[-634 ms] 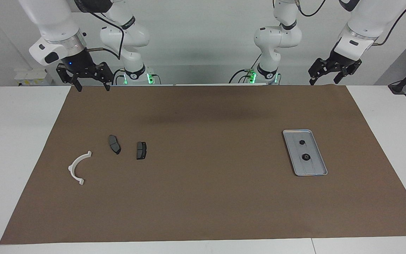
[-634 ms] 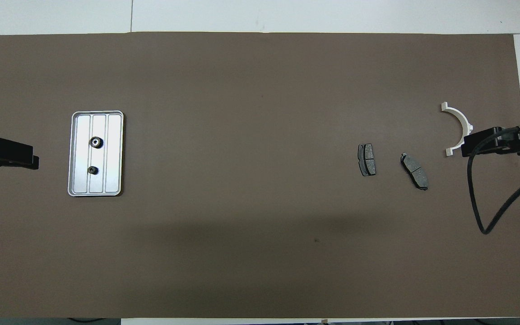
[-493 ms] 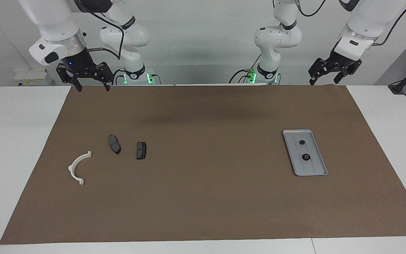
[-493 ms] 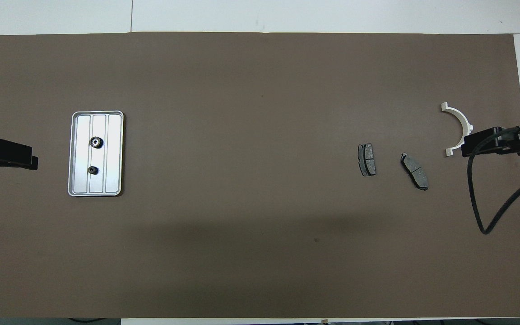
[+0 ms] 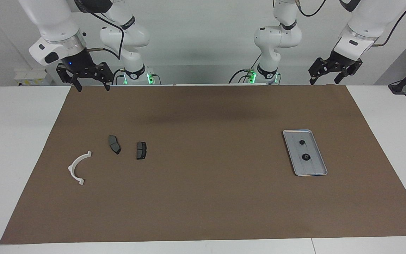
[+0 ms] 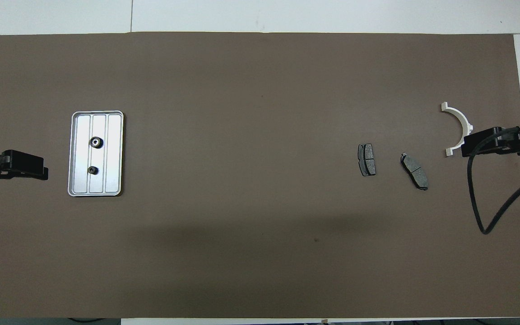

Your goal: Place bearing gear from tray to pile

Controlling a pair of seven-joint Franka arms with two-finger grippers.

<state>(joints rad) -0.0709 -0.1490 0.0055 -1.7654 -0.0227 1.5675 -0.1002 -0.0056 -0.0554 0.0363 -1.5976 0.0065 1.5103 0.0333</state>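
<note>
Black bearing gear (image 5: pixel 305 157) on tray (image 5: pixel 318 169); seemingly well apart from left gripper (image 5: pixel 324 77).

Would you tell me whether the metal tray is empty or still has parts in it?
Not empty: the tray holds two small dark gears, one nearer the robots, both lying flat inside its rim.
</note>
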